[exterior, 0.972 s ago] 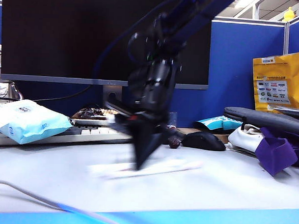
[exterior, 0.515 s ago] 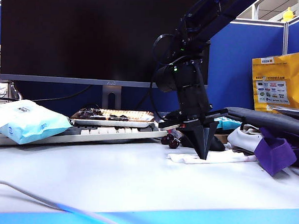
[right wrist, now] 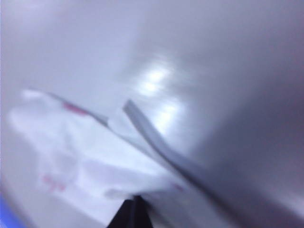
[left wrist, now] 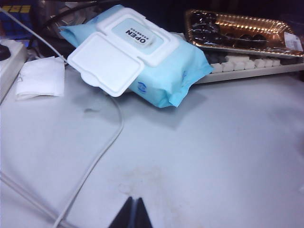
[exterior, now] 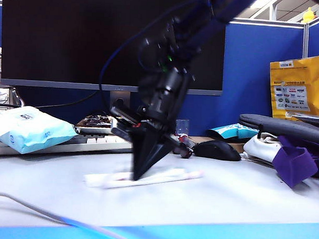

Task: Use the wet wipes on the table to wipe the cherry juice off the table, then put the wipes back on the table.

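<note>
The wet wipes (exterior: 156,177) lie stretched flat on the table (exterior: 240,201), white with pink stains. My right gripper (exterior: 138,176) points down onto their left part, shut on them. In the right wrist view the crumpled wet wipes (right wrist: 80,152) with pink marks spread out from the shut right gripper (right wrist: 134,202). I can make out no separate cherry juice on the bare table (right wrist: 213,57); the view is blurred. My left gripper (left wrist: 134,203) hangs shut and empty over the table (left wrist: 228,142), out of the exterior view.
A light-blue wipes packet (exterior: 30,129) (left wrist: 137,57) rests by the keyboard (exterior: 96,142). Two cherries (exterior: 185,151) and a black mouse (exterior: 217,150) lie behind the wipe. A purple cloth (exterior: 294,161) and bags crowd the right. A cable (exterior: 41,212) (left wrist: 95,156) crosses the front left.
Half a second ago my right gripper and the wipe were at the right near the mouse; they have swept back left across the table. The left gripper has not moved.
</note>
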`<action>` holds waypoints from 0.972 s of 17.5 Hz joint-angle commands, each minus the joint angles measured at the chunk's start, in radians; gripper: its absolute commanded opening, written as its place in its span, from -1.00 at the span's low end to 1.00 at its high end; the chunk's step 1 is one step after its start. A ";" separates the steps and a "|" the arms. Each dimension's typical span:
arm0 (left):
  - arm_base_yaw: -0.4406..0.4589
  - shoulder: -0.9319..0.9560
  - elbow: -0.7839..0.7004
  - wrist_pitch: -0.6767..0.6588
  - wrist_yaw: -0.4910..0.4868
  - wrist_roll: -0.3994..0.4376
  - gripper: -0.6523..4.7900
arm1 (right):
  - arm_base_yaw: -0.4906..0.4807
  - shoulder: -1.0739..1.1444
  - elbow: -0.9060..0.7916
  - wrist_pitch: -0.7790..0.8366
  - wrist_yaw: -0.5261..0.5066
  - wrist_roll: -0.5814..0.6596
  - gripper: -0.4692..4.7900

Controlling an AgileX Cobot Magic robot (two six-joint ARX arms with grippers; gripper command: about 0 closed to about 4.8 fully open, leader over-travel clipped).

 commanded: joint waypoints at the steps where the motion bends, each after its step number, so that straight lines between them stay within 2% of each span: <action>1: 0.000 -0.003 -0.006 -0.011 0.003 0.000 -0.78 | -0.054 0.031 -0.016 -0.050 0.423 0.059 -0.83; 4: 0.000 -0.003 -0.006 -0.011 0.003 0.000 -0.78 | -0.118 0.031 -0.015 -0.051 0.558 0.123 -0.83; 5: 0.000 -0.003 -0.006 -0.011 0.003 0.000 -0.78 | -0.125 0.031 -0.015 -0.052 0.516 0.116 -0.83; 6: 0.000 -0.003 -0.006 -0.011 0.003 0.000 -0.78 | -0.125 0.031 -0.014 -0.052 0.457 0.099 -0.83; 7: 0.000 -0.003 -0.006 -0.011 0.003 0.000 -0.78 | -0.119 0.031 -0.015 -0.052 0.343 0.077 -0.83; 8: 0.000 -0.003 -0.006 -0.011 0.003 0.000 -0.78 | -0.111 0.031 -0.015 -0.052 0.209 0.059 -0.83; 9: 0.000 -0.003 -0.006 -0.011 0.003 0.000 -0.78 | -0.083 0.031 -0.015 -0.052 0.008 0.016 -0.83; 10: 0.000 -0.003 -0.006 -0.011 0.003 0.000 -0.78 | -0.048 0.031 -0.015 -0.053 -0.067 -0.006 -0.83; 11: 0.000 -0.003 -0.006 -0.011 0.003 0.000 -0.78 | -0.024 0.031 -0.015 -0.053 -0.072 -0.020 -0.83; 12: 0.000 -0.003 -0.006 -0.011 0.003 0.000 -0.78 | -0.002 0.031 -0.014 -0.053 -0.043 -0.027 -0.83; 13: 0.000 -0.003 -0.006 -0.011 0.003 0.000 -0.78 | 0.014 0.031 -0.015 -0.053 0.036 -0.026 -0.83; 14: 0.000 -0.003 -0.006 -0.011 0.003 0.000 -0.78 | 0.018 0.031 -0.015 -0.053 0.163 -0.006 -0.83; 15: 0.000 -0.003 -0.006 -0.011 0.003 0.000 -0.78 | 0.000 0.031 -0.015 -0.052 0.256 0.021 -0.83; 17: 0.000 -0.003 -0.006 -0.011 0.003 0.000 -0.78 | -0.052 0.031 -0.015 -0.052 0.348 0.066 -0.83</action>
